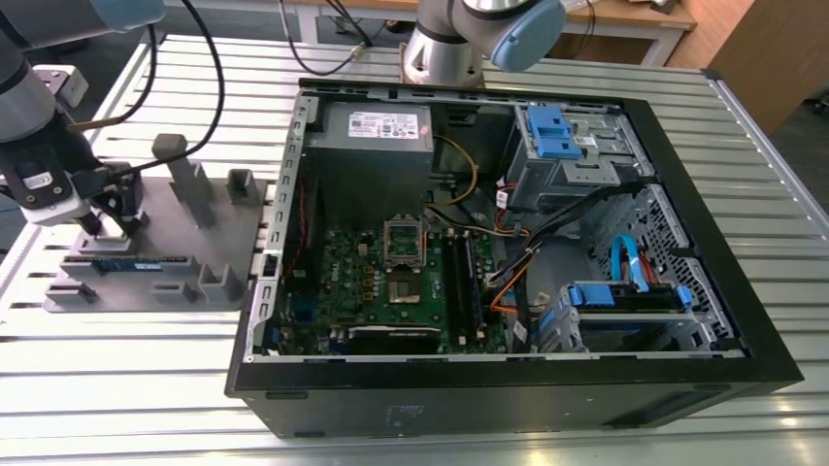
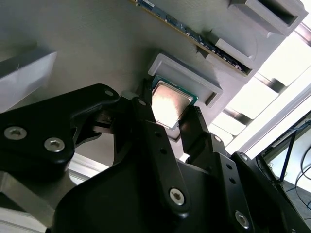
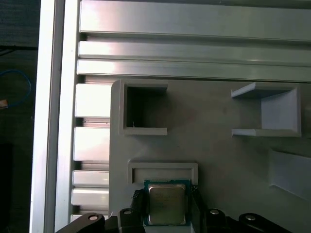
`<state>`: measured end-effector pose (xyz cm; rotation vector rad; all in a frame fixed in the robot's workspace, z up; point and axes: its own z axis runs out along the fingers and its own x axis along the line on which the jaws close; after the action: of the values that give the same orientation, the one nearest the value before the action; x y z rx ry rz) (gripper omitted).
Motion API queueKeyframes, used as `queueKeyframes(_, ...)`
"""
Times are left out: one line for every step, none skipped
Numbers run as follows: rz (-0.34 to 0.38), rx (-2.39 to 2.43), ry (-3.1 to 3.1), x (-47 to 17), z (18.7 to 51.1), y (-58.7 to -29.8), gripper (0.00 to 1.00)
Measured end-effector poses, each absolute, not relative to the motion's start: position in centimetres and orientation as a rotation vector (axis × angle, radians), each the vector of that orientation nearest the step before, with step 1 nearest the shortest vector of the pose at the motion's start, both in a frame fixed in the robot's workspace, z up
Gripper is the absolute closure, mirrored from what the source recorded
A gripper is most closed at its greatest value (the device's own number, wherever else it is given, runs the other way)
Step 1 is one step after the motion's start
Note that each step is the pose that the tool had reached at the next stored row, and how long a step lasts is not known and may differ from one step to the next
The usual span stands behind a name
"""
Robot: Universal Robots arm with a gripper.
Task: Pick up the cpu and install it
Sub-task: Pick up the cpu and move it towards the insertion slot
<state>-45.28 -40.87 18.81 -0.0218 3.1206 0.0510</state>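
My gripper (image 3: 166, 200) pinches the cpu (image 3: 166, 206) by two opposite edges at its low-walled pocket (image 3: 163, 168) on the grey fixture (image 3: 218, 145), a memory stick (image 2: 194, 36) just beside, the open computer case (image 1: 518, 388) well apart.

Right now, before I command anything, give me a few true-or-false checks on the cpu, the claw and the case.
1. The cpu is already installed in the case. False: it lies in its gray holder on the fixture plate.
2. The claw is down at the cpu. True.
3. A memory stick lies on the same plate. True.
4. The case is closed. False: it is open, with the motherboard exposed.
5. The plate lies to the exterior view's right of the case. False: it lies to the left.
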Motion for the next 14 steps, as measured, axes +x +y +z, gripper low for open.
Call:
queueKeyframes(0.051, -0.022, 3.121, -45.28, 18.96, -40.87, 0.53)
queueKeyframes(0.051, -0.022, 3.121, -45.28, 19.08, -40.87, 0.53)
queueKeyframes(0.051, -0.022, 3.121, -45.28, 19.17, -40.87, 0.53)
queueKeyframes(0.051, -0.022, 3.121, -45.27, 19.24, -40.87, 0.53)
queueKeyframes(0.051, -0.022, 3.12, -45.27, 19.29, -40.87, 0.53)
queueKeyframes(0.051, -0.022, 3.121, -45.28, 19.36, -40.87, 0.53)
queueKeyframes(0.051, -0.022, 3.121, -45.28, 19.42, -40.87, 0.53)
queueKeyframes(0.051, -0.022, 3.12, -45.27, 19.43, -40.87, 0.53)
queueKeyframes(0.051, -0.022, 3.12, -45.27, 19.43, -40.87, 0.53)
queueKeyframes(0.051, -0.022, 3.12, -45.27, 19.43, -40.87, 0.53)
queueKeyframes(0.051, -0.022, 3.12, -45.28, 19.44, -40.87, 0.53)
queueKeyframes(0.051, -0.022, 3.121, -45.28, 19.44, -40.87, 0.53)
queueKeyframes(0.051, -0.022, 3.121, -45.28, 19.45, -40.87, 0.53)
queueKeyframes(0.051, -0.022, 3.121, -45.28, 19.48, -40.87, 0.53)
